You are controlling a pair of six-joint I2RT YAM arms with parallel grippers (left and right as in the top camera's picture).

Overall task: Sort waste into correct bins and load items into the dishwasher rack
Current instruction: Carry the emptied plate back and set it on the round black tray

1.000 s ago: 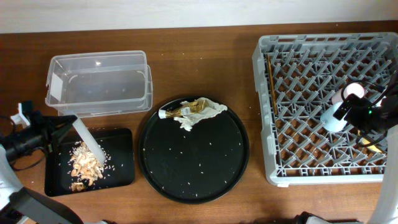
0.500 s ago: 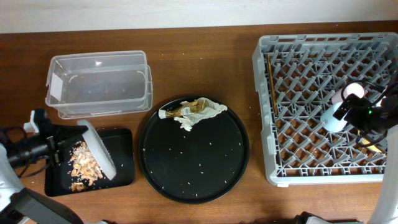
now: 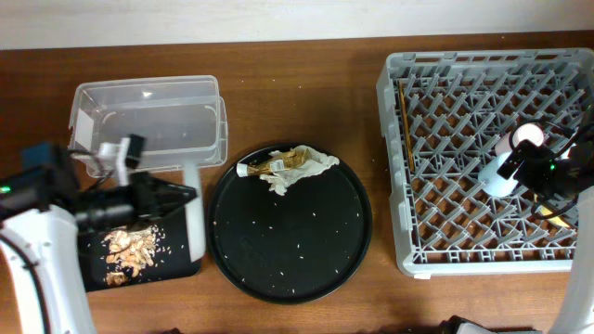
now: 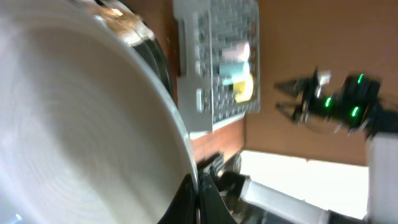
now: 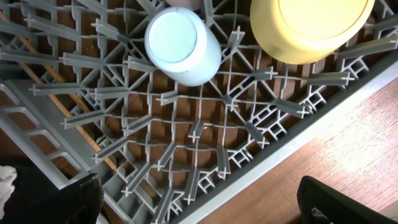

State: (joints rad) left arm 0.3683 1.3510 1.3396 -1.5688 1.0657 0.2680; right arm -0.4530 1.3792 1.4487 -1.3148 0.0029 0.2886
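One plate (image 3: 194,218) stands edge-on in left gripper (image 3: 180,195).

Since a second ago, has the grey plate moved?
Yes. The grey plate, held edge-on by the left gripper, has shifted right, from the shallow black tray's middle to its right edge.

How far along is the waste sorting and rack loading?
Done: food scraps lie in the black rectangular tray; blue cup, yellow bowl and chopsticks are in the rack. In hand: the left gripper holds the plate. Left: the napkin and wrapper on the round tray; the clear tub is empty.
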